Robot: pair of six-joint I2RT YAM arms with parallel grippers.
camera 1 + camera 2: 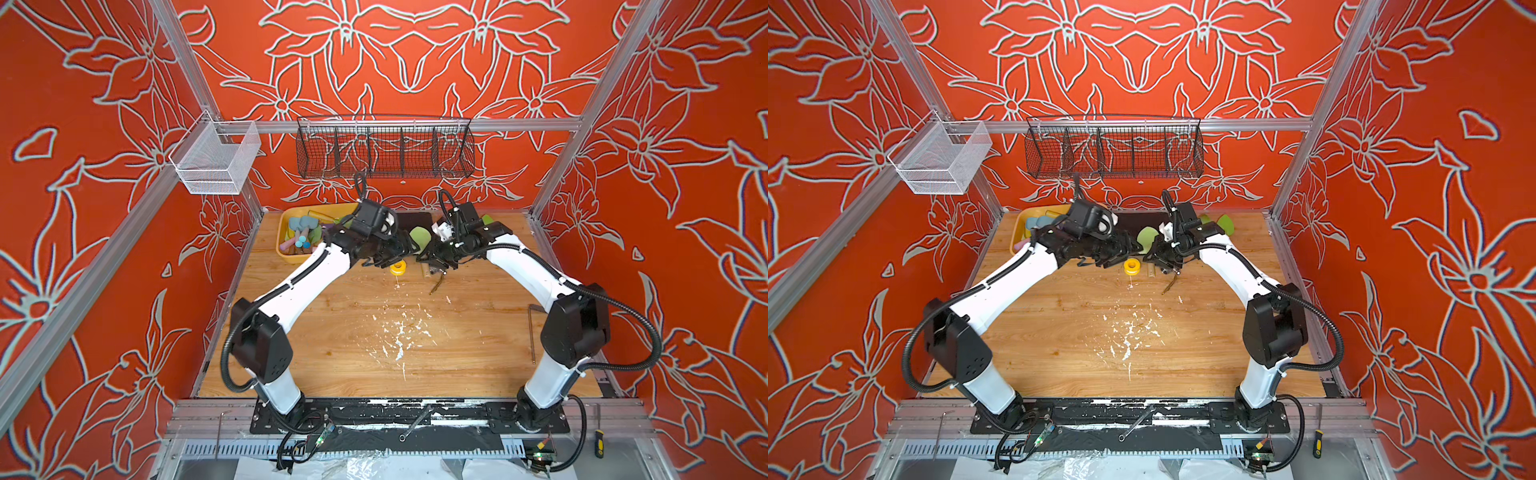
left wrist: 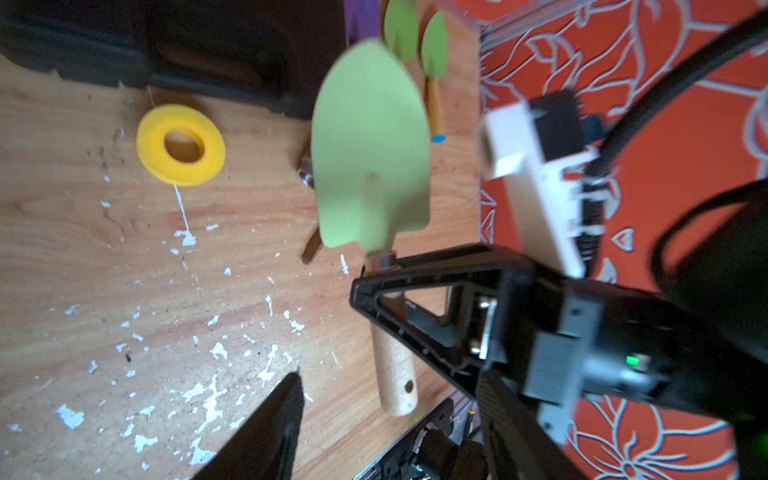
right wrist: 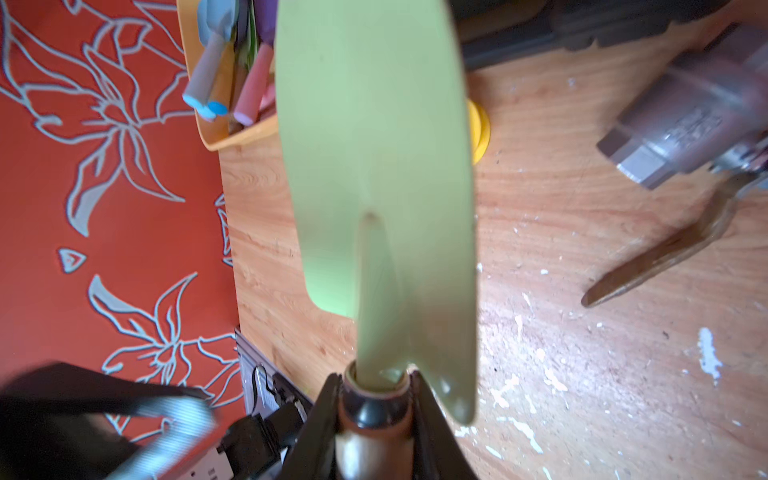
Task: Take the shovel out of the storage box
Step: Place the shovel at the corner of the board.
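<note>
Gripping the shovel [image 3: 374, 145] in the right gripper [image 3: 376, 386], pinching the dark collar at the top of its pale wooden handle firmly from both sides. Holding the shovel in the air above the wooden worktop [image 1: 332, 332], near the middle of the far edge, and pointing its light green blade towards that edge. Holding the fingers of the left gripper [image 1: 405, 249] wide apart just beside the blade, grasping nothing and, going by the left wrist view, touching neither blade nor handle. Showing the storage box [image 1: 279, 243], a shallow yellow tub, sitting in the far left corner of the worktop, apart from the shovel and crowded with other small tools with blue, pink and grey handles. Showing a yellow ring [image 1: 397, 268] lying flat on the worktop between the two grippers, a little nearer the front edge. Showing a black tool case [image 2: 187, 50] lying along the far edge behind the blade, and two more green shovels [image 1: 1225, 224] lying towards the far right corner. Showing a grey metal valve [image 3: 685, 120] with a flat brown lever resting on the worktop close to the right gripper. Showing white flecks [image 1: 399, 332] scattered across the middle of the worktop.
</note>
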